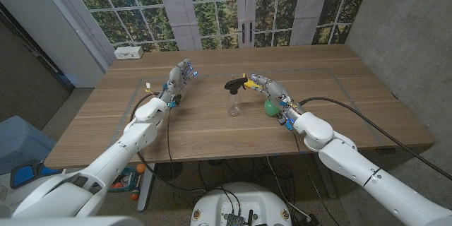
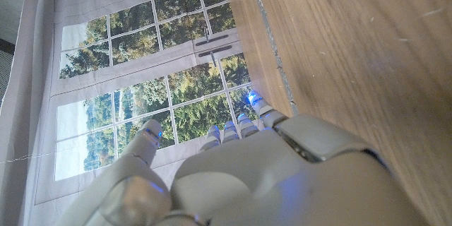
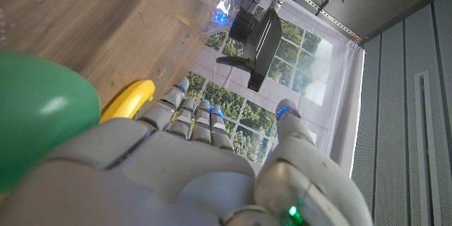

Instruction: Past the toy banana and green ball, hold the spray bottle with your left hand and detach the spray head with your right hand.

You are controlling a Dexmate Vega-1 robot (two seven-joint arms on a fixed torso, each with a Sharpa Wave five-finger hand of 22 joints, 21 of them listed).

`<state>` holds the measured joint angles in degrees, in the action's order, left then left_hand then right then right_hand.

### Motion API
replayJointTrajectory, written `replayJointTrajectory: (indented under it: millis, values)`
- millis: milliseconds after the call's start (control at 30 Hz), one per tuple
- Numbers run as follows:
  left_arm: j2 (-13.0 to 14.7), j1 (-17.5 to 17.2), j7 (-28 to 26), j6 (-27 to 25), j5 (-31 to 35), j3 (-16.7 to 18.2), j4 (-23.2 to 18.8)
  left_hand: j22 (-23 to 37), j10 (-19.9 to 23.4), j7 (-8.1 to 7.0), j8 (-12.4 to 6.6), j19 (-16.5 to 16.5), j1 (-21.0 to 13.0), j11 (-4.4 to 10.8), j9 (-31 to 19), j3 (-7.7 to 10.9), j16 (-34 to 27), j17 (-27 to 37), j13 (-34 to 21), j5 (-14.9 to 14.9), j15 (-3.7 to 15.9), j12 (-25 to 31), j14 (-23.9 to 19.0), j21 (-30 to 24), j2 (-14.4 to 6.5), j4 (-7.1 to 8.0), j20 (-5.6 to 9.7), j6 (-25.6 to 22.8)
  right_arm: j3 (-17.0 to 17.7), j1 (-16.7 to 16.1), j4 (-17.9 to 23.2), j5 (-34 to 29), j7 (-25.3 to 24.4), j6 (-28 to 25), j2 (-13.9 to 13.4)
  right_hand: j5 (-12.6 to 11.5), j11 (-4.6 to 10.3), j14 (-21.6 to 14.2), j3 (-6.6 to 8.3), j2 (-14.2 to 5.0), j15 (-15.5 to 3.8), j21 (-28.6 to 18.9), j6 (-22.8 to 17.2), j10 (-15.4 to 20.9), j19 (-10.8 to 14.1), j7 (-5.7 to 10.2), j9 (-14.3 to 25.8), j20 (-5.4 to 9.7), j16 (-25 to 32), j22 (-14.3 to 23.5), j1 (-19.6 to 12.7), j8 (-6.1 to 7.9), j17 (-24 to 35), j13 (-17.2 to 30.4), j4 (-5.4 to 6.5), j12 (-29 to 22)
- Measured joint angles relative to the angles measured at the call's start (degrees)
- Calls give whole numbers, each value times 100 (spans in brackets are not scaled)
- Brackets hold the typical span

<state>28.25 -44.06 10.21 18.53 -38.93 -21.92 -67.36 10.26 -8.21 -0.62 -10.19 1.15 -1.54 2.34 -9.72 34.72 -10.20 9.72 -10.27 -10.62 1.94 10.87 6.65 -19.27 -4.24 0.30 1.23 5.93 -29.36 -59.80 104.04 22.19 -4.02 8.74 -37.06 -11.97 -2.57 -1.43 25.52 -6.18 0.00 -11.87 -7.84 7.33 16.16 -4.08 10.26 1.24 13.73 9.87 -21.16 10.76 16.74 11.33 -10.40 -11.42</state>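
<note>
A clear spray bottle [image 1: 234, 106] with a black spray head [image 1: 233, 85] stands upright mid-table. My left hand [image 1: 182, 76] hovers to its left, apart from it, fingers extended and holding nothing. My right hand [image 1: 272, 88] is just right of the bottle, fingers spread and empty, above the green ball [image 1: 270, 106] and beside the yellow toy banana [image 1: 251, 82]. In the right wrist view the ball [image 3: 35, 120] and banana [image 3: 131, 99] lie close by my right hand [image 3: 212, 162], with the bottle [image 3: 176, 0] and spray head [image 3: 258, 39] beyond the fingertips. The left wrist view has my left hand [image 2: 247, 176] over bare wood.
A white box [image 1: 129, 52] sits at the table's far left corner by the windows. The wooden table [image 1: 339, 85] has a thin taped outline around its middle. Cables run off the right edge.
</note>
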Motion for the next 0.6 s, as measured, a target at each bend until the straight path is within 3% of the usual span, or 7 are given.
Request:
replayJointTrajectory:
  millis: [300,467,600]
  values:
    - [32,-17,26,5,-23,13,-29,0,0,0,0,0,0,0,0,0,0,0,0,0,0,0,0,0,0,0,0,0,-154,96,8,-113,106,-131,-49,0,-52,16,-5,311,107,22,185,-114,2,-123,30,-4,-45,0,-311,0,-64,28,-43,21]
    - [49,-27,45,5,-27,19,-49,0,0,0,0,0,0,0,0,0,0,0,0,0,0,0,0,12,0,0,0,0,-213,126,8,-211,113,-227,-70,44,-70,-22,-22,436,186,22,205,-131,111,-143,30,-136,-45,1,-436,0,-105,28,-60,21]
    - [60,-26,64,5,-28,21,-54,0,0,0,0,0,0,0,0,0,0,0,0,0,0,0,0,21,0,0,0,0,-266,146,8,-293,98,-317,-87,83,-70,-42,-22,564,206,2,237,-131,195,-175,29,-134,-45,1,-564,32,-133,28,-60,21]
